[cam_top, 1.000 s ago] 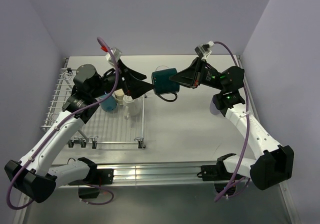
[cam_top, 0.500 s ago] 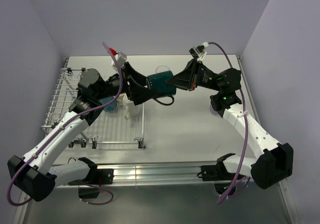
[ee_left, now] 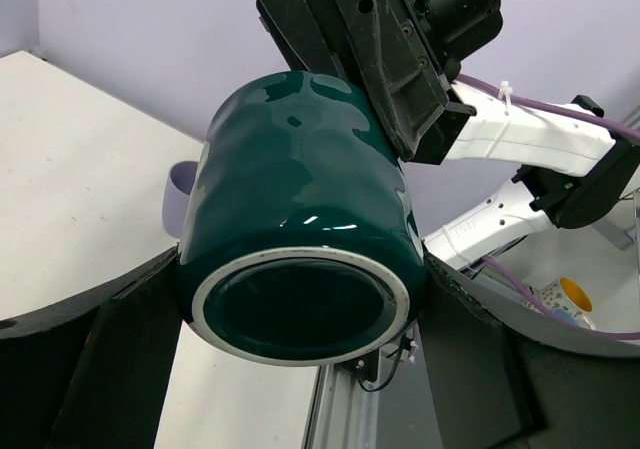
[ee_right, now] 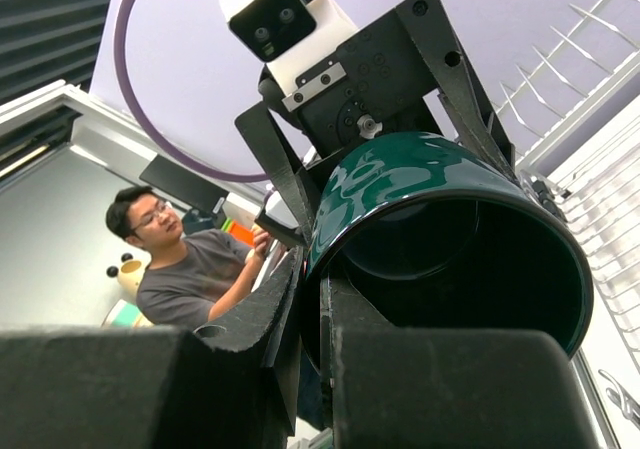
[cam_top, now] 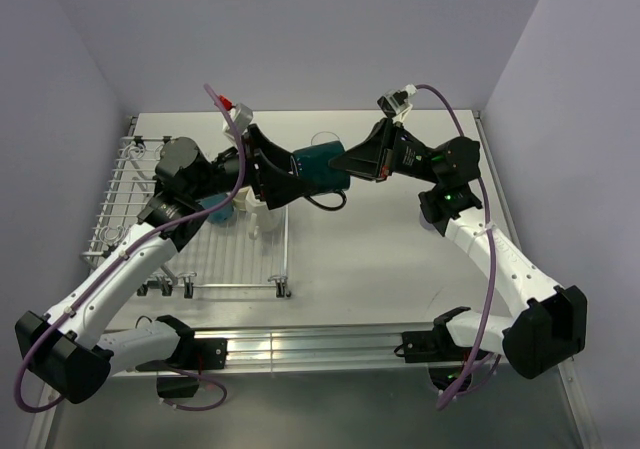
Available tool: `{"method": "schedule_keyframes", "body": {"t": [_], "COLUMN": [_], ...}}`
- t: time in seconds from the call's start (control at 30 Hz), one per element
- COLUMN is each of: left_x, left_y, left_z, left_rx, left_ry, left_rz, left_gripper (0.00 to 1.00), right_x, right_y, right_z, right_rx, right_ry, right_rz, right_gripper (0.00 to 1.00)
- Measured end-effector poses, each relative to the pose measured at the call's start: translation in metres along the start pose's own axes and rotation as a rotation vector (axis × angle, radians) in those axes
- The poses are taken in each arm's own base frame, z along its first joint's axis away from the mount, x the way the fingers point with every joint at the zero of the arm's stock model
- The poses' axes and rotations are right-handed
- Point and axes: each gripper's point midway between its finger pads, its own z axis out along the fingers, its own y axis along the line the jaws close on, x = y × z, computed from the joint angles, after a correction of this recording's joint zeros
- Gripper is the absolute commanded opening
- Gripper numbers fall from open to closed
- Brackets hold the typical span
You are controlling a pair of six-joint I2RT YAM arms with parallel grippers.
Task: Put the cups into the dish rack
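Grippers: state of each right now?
Left gripper: straddles the dark teal mug; clamped or not, cannot tell.
Right gripper: closed on the mug's rim.

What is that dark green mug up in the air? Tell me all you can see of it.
The mug is glossy dark teal, ceramic by its look, with a pale unglazed ring around its base. It looks empty and hangs on its side above the table. The right gripper pinches its rim. The left gripper straddles its base end closely, but whether it presses is unclear.
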Motion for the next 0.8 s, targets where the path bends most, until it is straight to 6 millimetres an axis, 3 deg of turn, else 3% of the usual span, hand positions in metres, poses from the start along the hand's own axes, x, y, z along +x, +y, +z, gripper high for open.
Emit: {"method": "schedule_keyframes", "body": {"t": [0.03,0.07,0.13,0.17,0.2,0.33,0.47,0.8], "left_x": [0.0,0.0,0.0,0.001,0.001,0.006,0.011,0.019], "left_y": [0.0,0.0,0.0,0.001,0.001,0.004,0.006,0.017], "left_z": [0.0,0.0,0.0,0.0,0.0,-0.001,-0.003,-0.008], "left_rx": [0.0,-0.001,-0.002,-0.003,-0.005,-0.015,-0.025,-0.13], "left_ry": [0.001,0.001,0.002,0.002,0.004,0.015,0.024,0.025], "left_rz": [-0.001,-0.003,-0.004,-0.005,-0.006,-0.017,-0.029,-0.071], "left_gripper": [0.47,0.33,0.2,0.05,0.0,0.0,0.0,0.0], "right_x": [0.0,0.0,0.0,-0.001,-0.001,0.0,0.002,-0.003], "right_y": [0.0,-0.001,-0.002,-0.003,-0.004,-0.01,-0.016,-0.037], "right_z": [0.0,0.001,0.001,0.001,0.002,0.002,0.002,0.003], "right_rx": [0.001,0.002,0.006,0.009,0.014,0.05,0.099,0.207], "right_ry": [-0.002,-0.003,-0.007,-0.008,-0.008,-0.009,-0.015,-0.084], "right_rz": [-0.001,-0.003,-0.004,-0.007,-0.007,-0.016,-0.042,-0.096], "right_gripper": [0.0,0.0,0.0,0.0,0.0,0.07,0.21,0.36]}}
